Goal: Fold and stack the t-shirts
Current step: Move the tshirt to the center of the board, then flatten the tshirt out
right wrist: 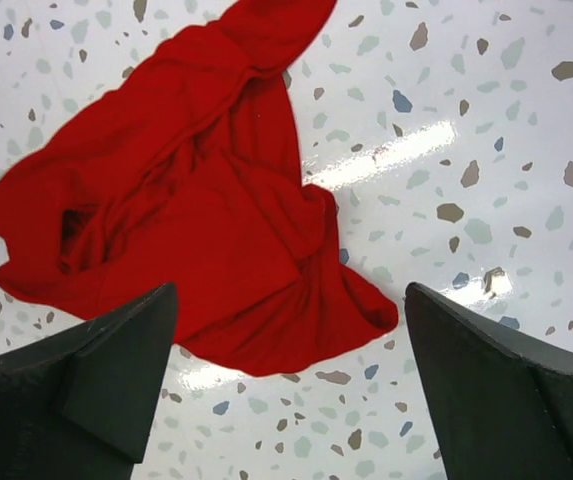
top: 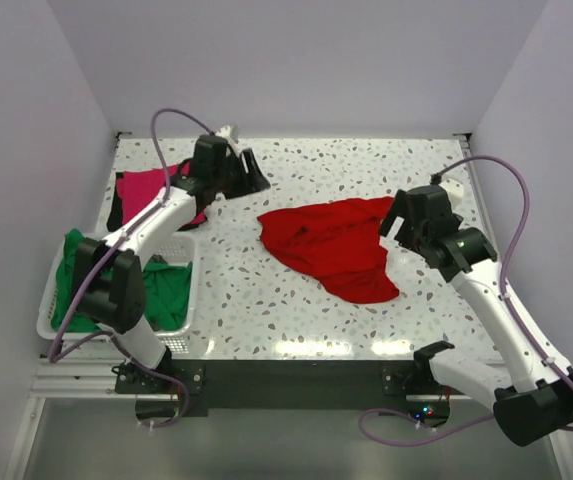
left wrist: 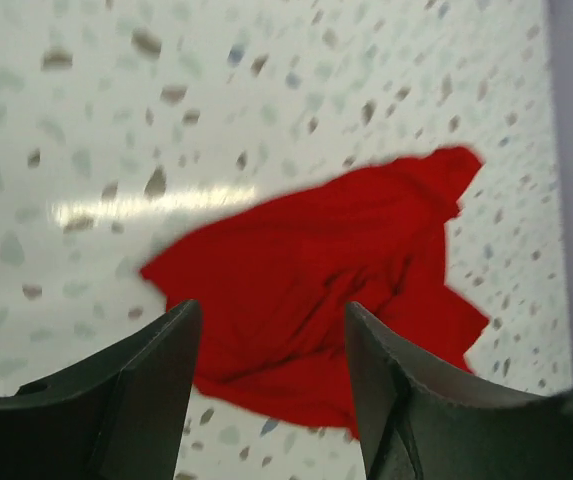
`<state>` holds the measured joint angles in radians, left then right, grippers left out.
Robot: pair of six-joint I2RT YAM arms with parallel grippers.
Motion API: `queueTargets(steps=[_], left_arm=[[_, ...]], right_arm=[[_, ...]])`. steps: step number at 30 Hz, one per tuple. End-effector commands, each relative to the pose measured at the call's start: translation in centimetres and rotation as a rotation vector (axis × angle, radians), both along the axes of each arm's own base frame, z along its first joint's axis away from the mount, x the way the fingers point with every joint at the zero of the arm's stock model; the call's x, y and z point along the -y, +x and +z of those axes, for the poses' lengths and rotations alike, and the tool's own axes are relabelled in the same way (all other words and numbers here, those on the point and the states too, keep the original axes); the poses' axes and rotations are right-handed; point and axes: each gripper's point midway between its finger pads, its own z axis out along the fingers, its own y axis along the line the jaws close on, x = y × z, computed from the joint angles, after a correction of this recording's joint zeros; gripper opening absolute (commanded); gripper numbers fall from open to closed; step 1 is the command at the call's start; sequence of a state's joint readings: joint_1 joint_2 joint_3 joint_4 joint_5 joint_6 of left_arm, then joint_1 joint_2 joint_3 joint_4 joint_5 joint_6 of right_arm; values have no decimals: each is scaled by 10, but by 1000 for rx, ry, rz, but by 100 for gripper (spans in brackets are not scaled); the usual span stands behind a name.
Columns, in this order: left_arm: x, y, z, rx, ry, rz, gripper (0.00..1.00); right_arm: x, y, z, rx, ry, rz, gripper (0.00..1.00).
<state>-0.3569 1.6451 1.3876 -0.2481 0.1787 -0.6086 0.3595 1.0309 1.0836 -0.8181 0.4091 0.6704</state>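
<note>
Just beside the right gripper (top: 394, 222) lies the red t-shirt (top: 331, 245).

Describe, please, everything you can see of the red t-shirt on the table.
The red t-shirt is a plain, bright red tee of soft-looking cloth. It is unfolded and crumpled into an irregular heap with deep creases and overlapping folds. It lies low on the speckled white table, slightly right of centre, with a rounded lobe reaching toward the near edge. The left end effector and the right end effector are both open and face it. Neither seems to touch it; only the table does.
</note>
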Motion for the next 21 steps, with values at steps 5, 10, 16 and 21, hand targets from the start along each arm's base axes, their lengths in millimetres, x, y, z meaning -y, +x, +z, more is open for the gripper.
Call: queueTargets(steps=[5, 10, 16, 21], left_arm=[[15, -91, -108, -276, -2, -164, 65], [37, -106, -109, -283, -31, -244, 65], [90, -130, -110, -330, -59, -406, 66], [121, -150, -124, -404, -126, -479, 66]], right_arm=[[-23, 6, -32, -127, 16, 122, 98], [-31, 8, -63, -225, 27, 128, 97], [-31, 9, -96, -317, 101, 116, 97], [-11, 11, -117, -342, 199, 49, 95]])
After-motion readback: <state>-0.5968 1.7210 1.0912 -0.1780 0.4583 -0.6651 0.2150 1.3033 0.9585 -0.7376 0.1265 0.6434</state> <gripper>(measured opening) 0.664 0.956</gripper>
